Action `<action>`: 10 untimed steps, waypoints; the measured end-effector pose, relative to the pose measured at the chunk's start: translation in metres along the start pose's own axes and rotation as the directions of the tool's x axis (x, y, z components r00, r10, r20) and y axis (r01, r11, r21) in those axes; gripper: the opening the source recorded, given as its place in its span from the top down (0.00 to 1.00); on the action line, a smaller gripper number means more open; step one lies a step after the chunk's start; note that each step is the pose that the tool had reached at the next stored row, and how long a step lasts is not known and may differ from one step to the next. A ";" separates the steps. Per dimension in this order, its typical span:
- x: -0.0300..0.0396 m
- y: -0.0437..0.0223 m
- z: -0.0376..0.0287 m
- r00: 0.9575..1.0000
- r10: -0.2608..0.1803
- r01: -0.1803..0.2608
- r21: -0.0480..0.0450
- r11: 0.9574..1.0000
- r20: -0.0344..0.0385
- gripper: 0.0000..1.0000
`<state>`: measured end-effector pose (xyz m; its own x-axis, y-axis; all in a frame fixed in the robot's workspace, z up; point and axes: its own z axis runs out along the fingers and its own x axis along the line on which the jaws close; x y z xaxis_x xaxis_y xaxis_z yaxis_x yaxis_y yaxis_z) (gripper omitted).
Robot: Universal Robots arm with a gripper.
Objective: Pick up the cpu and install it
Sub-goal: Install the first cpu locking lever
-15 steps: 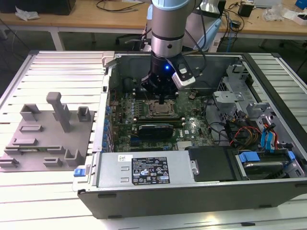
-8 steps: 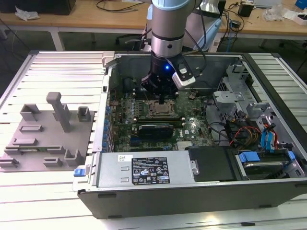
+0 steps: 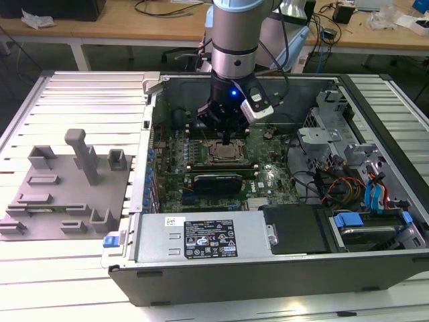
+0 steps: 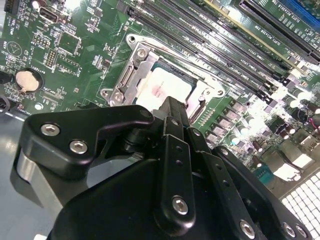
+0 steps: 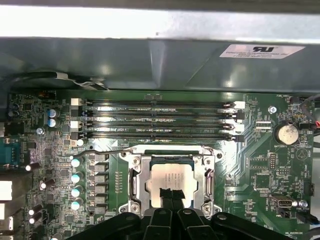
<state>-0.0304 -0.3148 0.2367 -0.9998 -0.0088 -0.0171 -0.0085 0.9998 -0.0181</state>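
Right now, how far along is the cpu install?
Done: the cpu lies flat inside the motherboard socket. In hand: the gripper sits directly over the chip, tips shut at its top face. Left: the gripper is not yet clear of it; whether the socket frame is latched, I cannot tell.

Black rectangular label on the silver-grey metal power-supply cover: white print, too small to read. Small white sticker beside it: illegible. White sticker on the grey metal chassis wall: unreadable. Green motherboard silkscreen lettering: unreadable.
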 end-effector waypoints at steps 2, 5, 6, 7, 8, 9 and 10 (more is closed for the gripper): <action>-0.0001 0.0000 -0.0042 1.000 0.000 0.000 0.000 1.000 0.000 0.89; 0.0002 0.0000 -0.0045 1.000 0.000 0.000 0.000 1.000 0.000 0.89; 0.0006 0.0000 -0.0046 1.000 0.000 0.000 0.000 1.000 0.000 0.89; 0.0016 0.0000 -0.0046 1.000 0.000 0.000 0.000 1.000 0.000 0.89; 0.0025 0.0000 -0.0046 1.000 0.000 0.000 0.000 1.000 0.000 0.89; 0.0051 0.0000 -0.0046 1.000 0.000 0.000 0.000 1.000 0.000 0.89; 0.0064 0.0000 -0.0046 1.000 0.000 0.000 0.000 1.000 0.000 0.89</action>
<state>-0.0369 -0.3147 0.2413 -0.9998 -0.0089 -0.0172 -0.0086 0.9998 -0.0181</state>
